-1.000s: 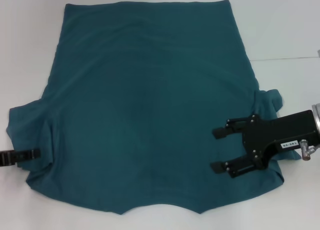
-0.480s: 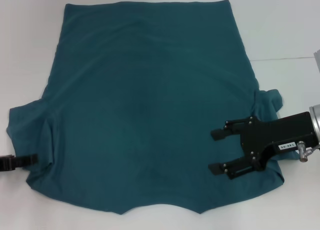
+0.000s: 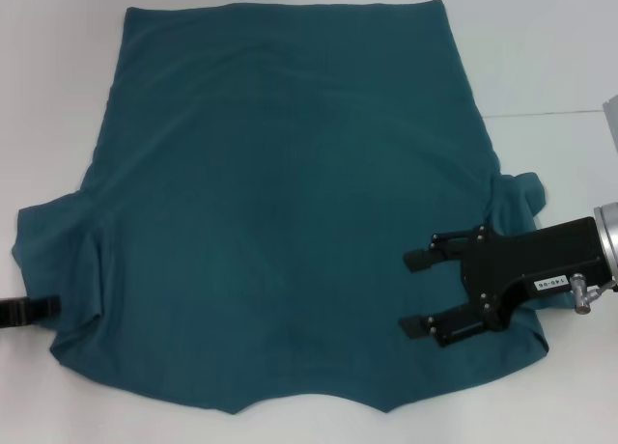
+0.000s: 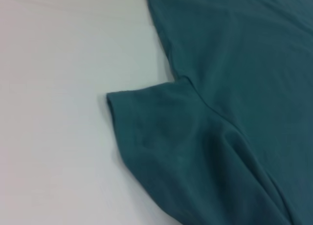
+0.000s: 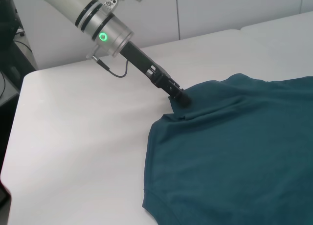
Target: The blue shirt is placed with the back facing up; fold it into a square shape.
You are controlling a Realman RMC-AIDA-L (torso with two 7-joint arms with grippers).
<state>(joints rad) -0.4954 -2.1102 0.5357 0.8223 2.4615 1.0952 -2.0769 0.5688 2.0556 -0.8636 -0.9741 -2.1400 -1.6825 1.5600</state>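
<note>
Teal-blue shirt (image 3: 290, 203) spread flat on white desk (image 3: 58, 97), plain back up, long axis running away from robot, hem at far end, collar at near edge. Right hand (image 3: 417, 291) over right shoulder area, fingers spread, grasping nothing; since earlier it shifted slightly inward. Left hand (image 3: 27, 311) at left sleeve has drawn back toward desk edge; grip cannot tell. White label on right hand unreadable.

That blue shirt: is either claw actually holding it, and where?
The right gripper is open above the blue shirt, holding nothing. The left gripper meets the left sleeve's edge; a grip cannot be told.
</note>
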